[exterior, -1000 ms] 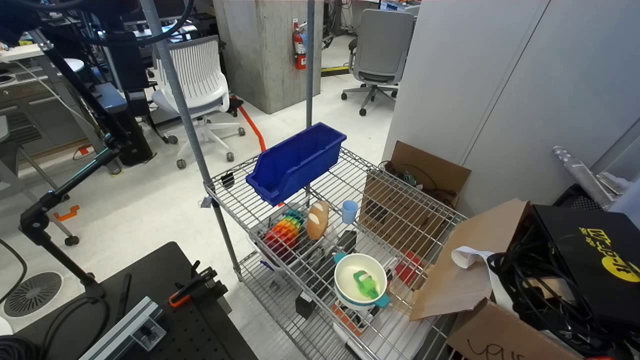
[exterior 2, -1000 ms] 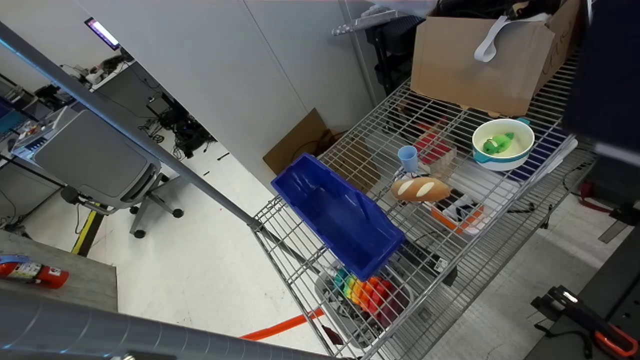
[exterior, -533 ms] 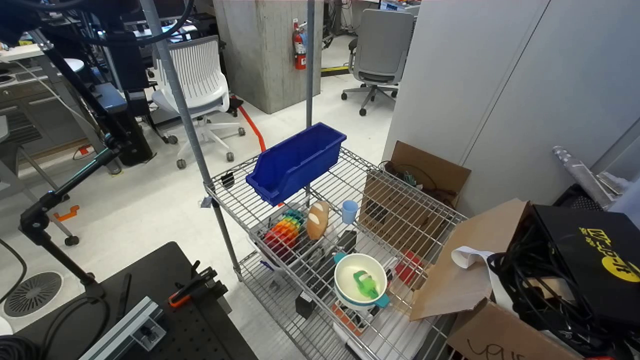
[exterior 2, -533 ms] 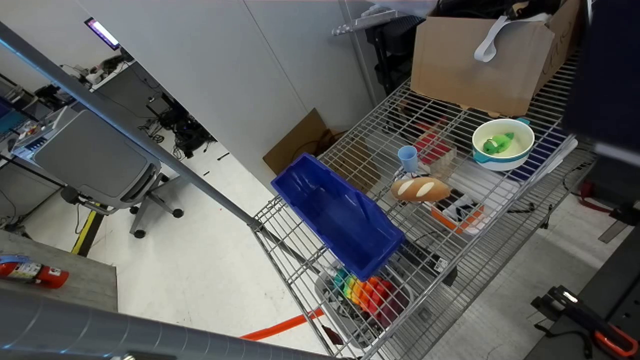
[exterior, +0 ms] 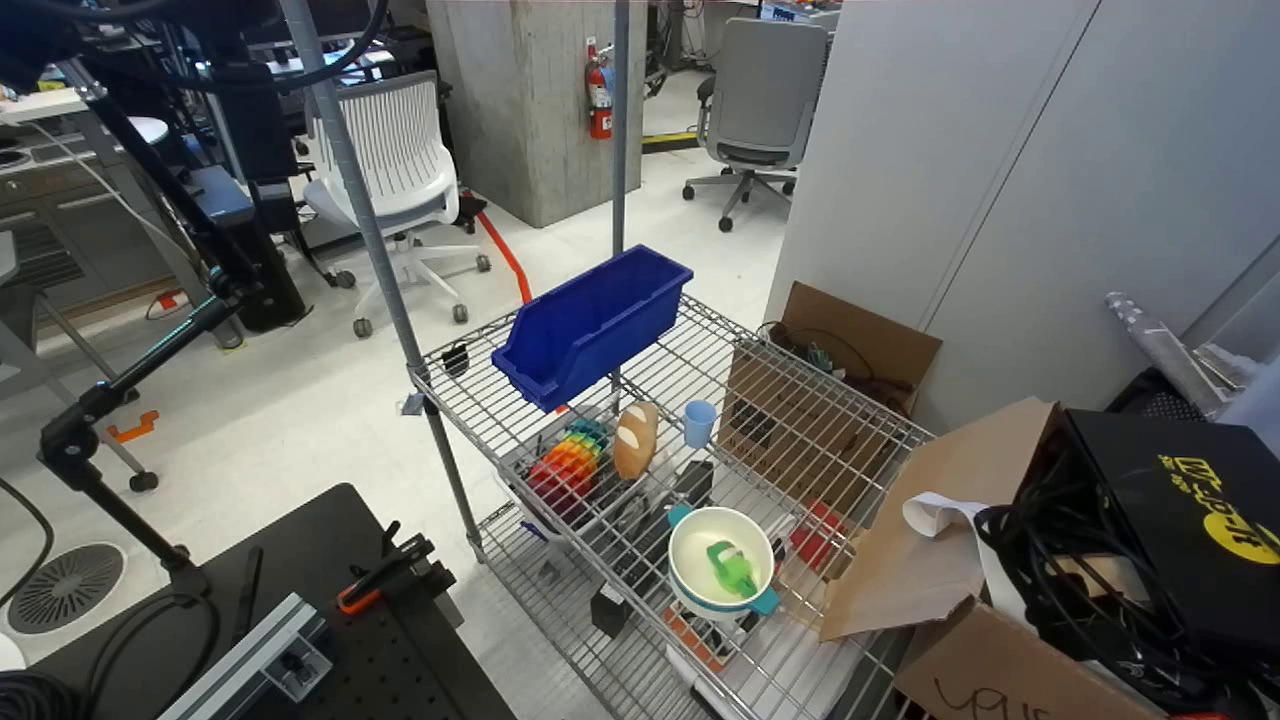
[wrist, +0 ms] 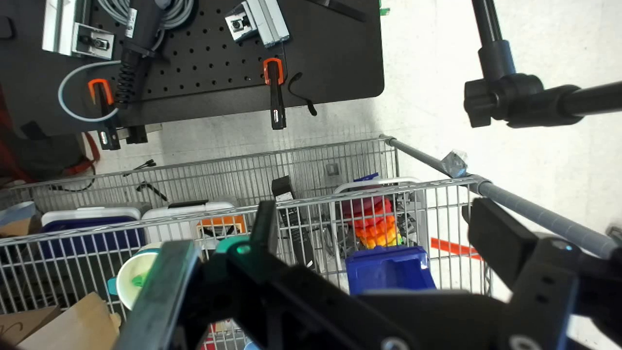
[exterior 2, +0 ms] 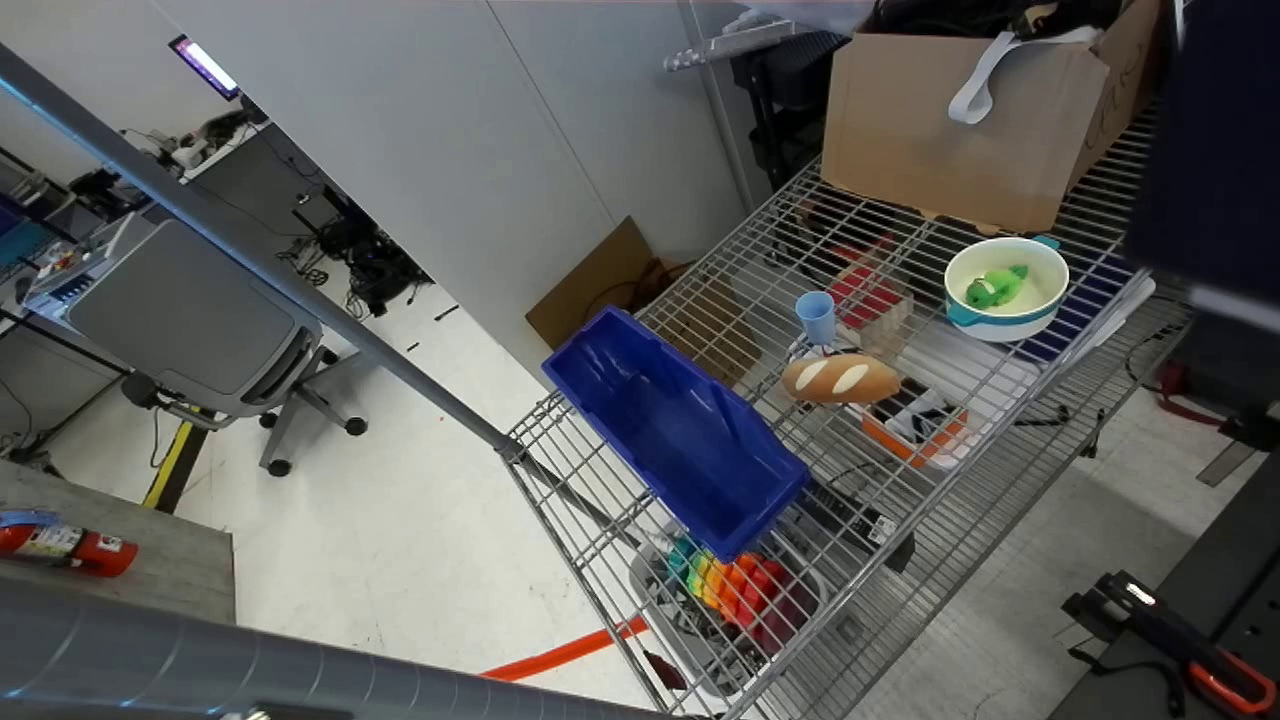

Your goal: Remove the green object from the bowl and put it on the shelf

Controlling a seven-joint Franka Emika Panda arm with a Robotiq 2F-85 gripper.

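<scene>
The bright green object (exterior: 733, 570) lies inside the white bowl (exterior: 690, 540), and this shows in both exterior views, also here on the green object (exterior 2: 995, 288). The bowl (exterior 2: 1045, 262) has a teal band and handles and stands on the wire shelf (exterior 2: 1060, 395). In the wrist view the bowl (wrist: 127, 279) is partly hidden behind gripper parts, with a bit of the green object (wrist: 139, 279) showing. My gripper (wrist: 376, 218) is wide open and empty, above the shelf, with the bowl off to its left in that view. The gripper's fingers do not show clearly in the exterior views.
On the shelf are a blue bin (exterior 2: 690, 440), a toy bread loaf (exterior 2: 842, 379), a light blue cup (exterior 2: 816, 318) and a cardboard box (exterior 2: 940, 130) close to the bowl. Metal poles (exterior: 360, 200) rise at the shelf's end. A black table (exterior: 330, 590) stands beside it.
</scene>
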